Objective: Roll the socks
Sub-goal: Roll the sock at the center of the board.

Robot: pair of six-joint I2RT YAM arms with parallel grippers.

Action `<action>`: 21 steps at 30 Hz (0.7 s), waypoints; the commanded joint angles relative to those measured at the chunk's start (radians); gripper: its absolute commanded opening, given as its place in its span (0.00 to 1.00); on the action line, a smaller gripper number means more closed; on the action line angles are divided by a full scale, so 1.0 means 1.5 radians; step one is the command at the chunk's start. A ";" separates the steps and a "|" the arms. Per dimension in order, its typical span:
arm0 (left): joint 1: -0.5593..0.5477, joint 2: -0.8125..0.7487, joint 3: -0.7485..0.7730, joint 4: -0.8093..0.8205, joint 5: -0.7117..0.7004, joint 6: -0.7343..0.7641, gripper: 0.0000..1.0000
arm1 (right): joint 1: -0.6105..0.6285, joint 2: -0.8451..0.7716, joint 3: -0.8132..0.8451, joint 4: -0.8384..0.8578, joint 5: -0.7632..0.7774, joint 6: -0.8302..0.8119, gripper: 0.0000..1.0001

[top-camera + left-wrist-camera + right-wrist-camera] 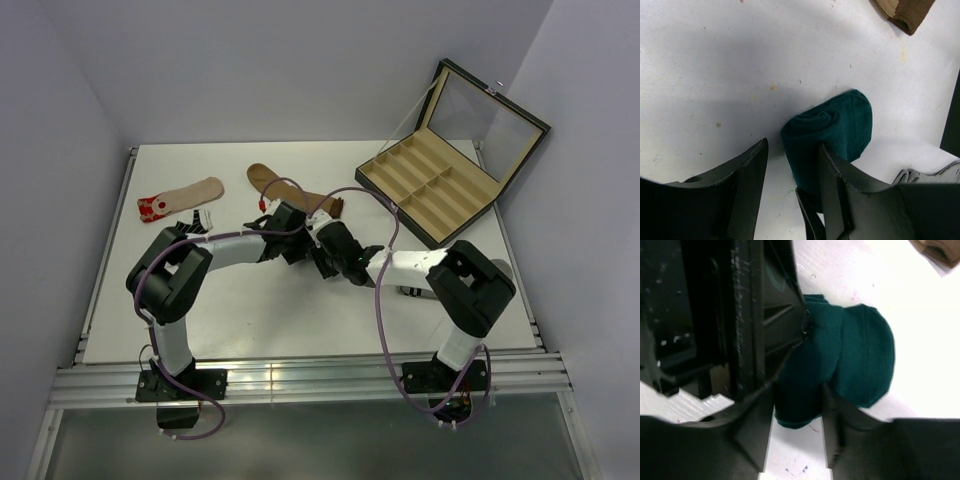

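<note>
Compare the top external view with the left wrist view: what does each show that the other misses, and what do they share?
Only the top external view shows the whole compartment box, lid open, and the beige red-toed sock at the far left of the white table. Only the left wrist view shows the dark teal sock, rolled into a spiral; from above it is hidden. Both show the brown sock and the table.
</note>
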 commanded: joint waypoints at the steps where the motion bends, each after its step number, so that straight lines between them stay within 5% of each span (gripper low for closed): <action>1: -0.006 0.017 -0.019 -0.078 -0.013 0.008 0.51 | 0.013 0.037 0.025 -0.008 0.019 -0.008 0.44; 7: 0.001 -0.046 -0.061 -0.055 -0.024 -0.015 0.64 | -0.014 0.037 0.025 -0.034 -0.058 0.026 0.00; 21: 0.005 -0.156 -0.144 -0.018 -0.036 -0.060 0.73 | -0.229 0.123 0.024 0.031 -0.637 0.238 0.00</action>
